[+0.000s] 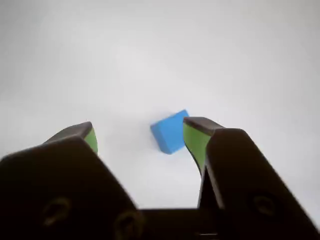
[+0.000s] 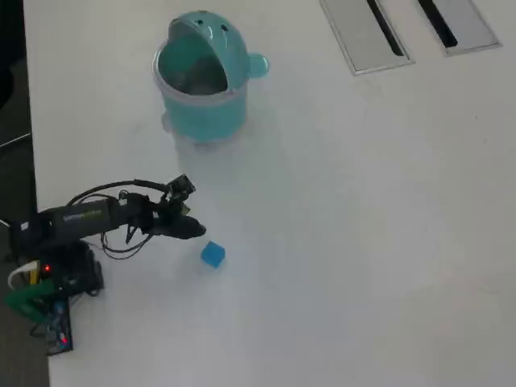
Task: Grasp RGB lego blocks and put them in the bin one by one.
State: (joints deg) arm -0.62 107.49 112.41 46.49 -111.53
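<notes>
The arm (image 2: pixel 89 219) is a slim black hobby build with pale lettering along its upper link and thin black cables looping around it. At its base, at nine o'clock in the overhead view, a red light glows beside green parts. The pincer (image 1: pixel 140 136) has chunky black jaws, each lined with a green pad (image 1: pixel 196 142) and bearing round screw recesses.

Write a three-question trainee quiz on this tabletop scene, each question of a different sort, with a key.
1. True or false: the gripper is clamped on the small blue cube.
2. Multiple choice: in the overhead view, the round light-teal plastic bin lies (A) above the arm, (B) below it, (C) at the right edge.
3. Fill in: the only cube visible on the white table is coloured ____.

Key: 1 false, its jaws stand open with the cube near one fingertip; 2 A; 3 blue.
</notes>
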